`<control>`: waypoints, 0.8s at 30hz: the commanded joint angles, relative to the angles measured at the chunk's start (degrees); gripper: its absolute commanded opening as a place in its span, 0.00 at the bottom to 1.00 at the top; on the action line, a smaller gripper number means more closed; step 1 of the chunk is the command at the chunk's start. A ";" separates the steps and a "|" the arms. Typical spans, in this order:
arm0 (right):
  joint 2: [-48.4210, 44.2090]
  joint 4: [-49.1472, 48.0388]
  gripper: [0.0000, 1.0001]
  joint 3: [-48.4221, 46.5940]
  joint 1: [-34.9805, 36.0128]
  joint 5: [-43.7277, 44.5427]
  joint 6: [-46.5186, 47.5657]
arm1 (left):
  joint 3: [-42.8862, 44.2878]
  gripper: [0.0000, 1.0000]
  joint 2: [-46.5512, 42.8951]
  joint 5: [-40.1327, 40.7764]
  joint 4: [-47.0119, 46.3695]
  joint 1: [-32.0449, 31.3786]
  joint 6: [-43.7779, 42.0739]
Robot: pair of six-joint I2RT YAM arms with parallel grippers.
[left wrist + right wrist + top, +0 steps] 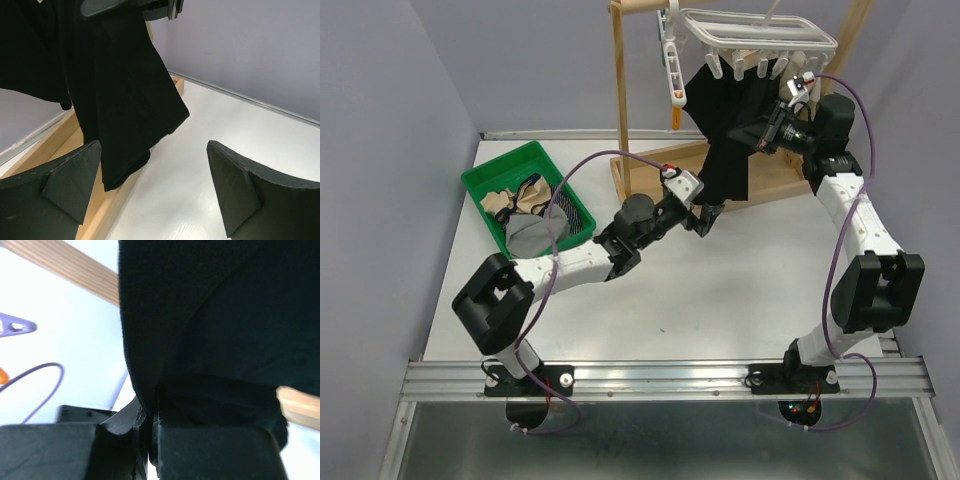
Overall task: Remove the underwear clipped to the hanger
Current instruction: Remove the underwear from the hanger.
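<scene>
1. at the left of the tabletop [720, 290], a green bin [495, 165] holds tan, navy-striped and grey underwear [530, 235].
2. the left end effector [708, 218] has its jaws spread wide and empty, just under the lower hem of the black underwear [725, 130].
3. the black underwear hangs clipped to the white hanger [760, 35] on the wooden stand [619, 90].
4. the right end effector [767, 128] is clamped on the black underwear's right side, about halfway down.

You worked in a robotics lab cell: bare lilac walls [380, 120], white table [720, 300], aluminium mounting rail [660, 378] along the near edge.
</scene>
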State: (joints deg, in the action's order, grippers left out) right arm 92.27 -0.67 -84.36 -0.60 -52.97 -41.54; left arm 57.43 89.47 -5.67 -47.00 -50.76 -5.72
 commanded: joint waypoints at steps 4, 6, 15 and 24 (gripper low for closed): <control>-3.76 -4.08 0.01 -1.78 2.53 -2.14 -5.92 | 7.78 0.99 4.83 6.97 -10.12 -0.48 -2.98; -4.03 -4.34 0.00 -1.69 2.53 -2.22 -6.62 | 9.01 0.99 7.02 7.86 -10.91 -0.48 -3.34; -4.20 -5.66 0.01 -1.86 2.80 -3.10 -8.47 | 17.10 0.98 15.20 14.72 -11.18 -0.48 -4.65; -4.55 -6.10 0.01 -1.69 2.80 -3.46 -7.51 | 19.92 0.25 17.23 16.13 -12.23 -0.30 -5.54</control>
State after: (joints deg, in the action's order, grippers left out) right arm 90.56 -3.46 -84.36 1.58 -54.54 -49.32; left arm 74.26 108.16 9.34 -54.19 -51.00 -10.55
